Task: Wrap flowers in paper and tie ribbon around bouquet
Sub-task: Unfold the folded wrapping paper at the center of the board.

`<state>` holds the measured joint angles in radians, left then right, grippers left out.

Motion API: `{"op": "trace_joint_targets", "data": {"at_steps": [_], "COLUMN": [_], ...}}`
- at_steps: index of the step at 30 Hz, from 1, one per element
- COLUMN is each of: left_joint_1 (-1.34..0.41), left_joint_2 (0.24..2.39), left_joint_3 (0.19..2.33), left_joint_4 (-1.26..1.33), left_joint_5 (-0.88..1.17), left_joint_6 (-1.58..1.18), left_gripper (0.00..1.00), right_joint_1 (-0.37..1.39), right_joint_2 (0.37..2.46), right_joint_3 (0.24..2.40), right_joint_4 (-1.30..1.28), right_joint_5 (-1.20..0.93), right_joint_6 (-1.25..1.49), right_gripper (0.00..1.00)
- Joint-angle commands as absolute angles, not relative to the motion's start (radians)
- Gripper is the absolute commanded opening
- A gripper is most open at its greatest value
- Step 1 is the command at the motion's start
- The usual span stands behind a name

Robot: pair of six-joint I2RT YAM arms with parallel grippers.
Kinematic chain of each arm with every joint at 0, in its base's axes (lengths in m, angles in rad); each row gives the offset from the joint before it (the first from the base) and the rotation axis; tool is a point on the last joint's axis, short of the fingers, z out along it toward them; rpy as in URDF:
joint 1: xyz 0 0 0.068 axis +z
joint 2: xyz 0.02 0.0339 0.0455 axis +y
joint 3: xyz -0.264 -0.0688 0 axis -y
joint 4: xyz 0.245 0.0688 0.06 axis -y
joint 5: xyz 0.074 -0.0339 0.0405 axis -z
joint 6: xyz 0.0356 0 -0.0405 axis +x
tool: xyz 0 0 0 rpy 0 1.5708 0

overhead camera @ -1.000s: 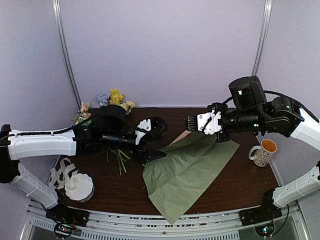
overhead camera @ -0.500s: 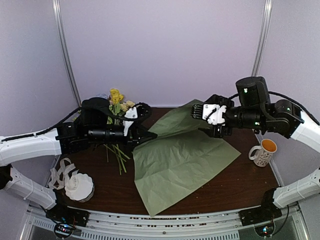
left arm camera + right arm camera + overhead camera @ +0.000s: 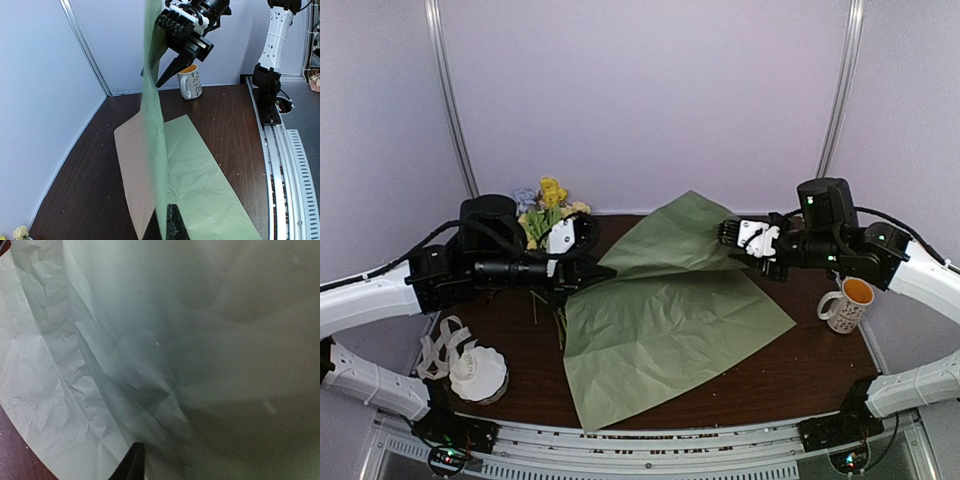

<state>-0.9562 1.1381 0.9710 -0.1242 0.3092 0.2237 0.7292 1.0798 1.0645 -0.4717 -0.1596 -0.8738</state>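
Observation:
My left gripper [image 3: 599, 272] is shut on the far-left corner of the sage green paper [image 3: 660, 320]. The sheet lies spread over the table, and its far part stands raised in a peak [image 3: 685, 225]. In the left wrist view the green sheet [image 3: 154, 125] rises edge-on from my shut jaws [image 3: 166, 220], and the peach-pink paper [image 3: 131, 165] lies flat under it. My right gripper [image 3: 725, 238] hovers at the raised far edge with its fingers apart [image 3: 167, 75]. Green paper fills its own view beyond one fingertip [image 3: 133, 462]. The flowers [image 3: 552, 200] lie behind my left arm. The ribbon [image 3: 442, 345] lies at the left.
A white scalloped bowl [image 3: 478, 375] stands at the near left beside the ribbon. A mug [image 3: 847, 303] with an orange inside stands at the right edge, also seen past the right gripper [image 3: 190, 82]. The walls close in behind and at both sides.
My left gripper shut on the green sheet's corner and drew it leftward, spreading the sheet. The right gripper opened, drew back to the right, and the sheet's far part rose.

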Motion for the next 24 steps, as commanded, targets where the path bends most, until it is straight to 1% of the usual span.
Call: {"op": "trace_joint_targets", "data": {"at_steps": [1,2,3,7,10,14,16,20,24], "left_joint_1": [-0.95,-0.947,-0.943,-0.936,-0.936,-0.936,-0.937,-0.94,-0.945], "left_joint_2": [1.114,1.111,1.108,1.091,1.061,0.95,0.888,0.789,0.774], "left_joint_3": [0.963,0.966,0.97,1.011,1.071,1.101,1.097,1.12,1.171], "left_joint_4": [-0.14,-0.151,-0.164,-0.223,-0.308,-0.358,-0.363,-0.369,-0.434], "left_joint_5": [0.256,0.24,0.218,0.134,0.123,0.182,0.242,0.358,0.391], "left_joint_6": [0.254,0.251,0.248,0.241,0.238,0.241,0.242,0.228,0.242], "left_gripper": [0.0,0.0,0.0,0.0,0.0,0.0,0.0,0.0,0.0], "right_joint_1": [0.704,0.7,0.7,0.72,0.803,0.976,1.057,1.215,1.288], "right_joint_2": [1.101,1.098,1.093,1.066,1.053,1.044,1.04,1.054,1.114], "right_joint_3": [1.094,1.11,1.12,1.182,1.274,1.423,1.48,1.57,1.657], "right_joint_4": [-0.435,-0.455,-0.469,-0.553,-0.687,-0.888,-0.934,-0.956,-0.942], "right_joint_5": [-0.216,-0.242,-0.259,-0.323,-0.298,-0.273,-0.269,-0.243,-0.233], "right_joint_6": [-0.819,-0.818,-0.818,-0.802,-0.783,-0.767,-0.742,-0.694,-0.649], "right_gripper": [0.17,0.06,0.0,0.0,0.0,0.0,0.0,0.0,0.0]}}
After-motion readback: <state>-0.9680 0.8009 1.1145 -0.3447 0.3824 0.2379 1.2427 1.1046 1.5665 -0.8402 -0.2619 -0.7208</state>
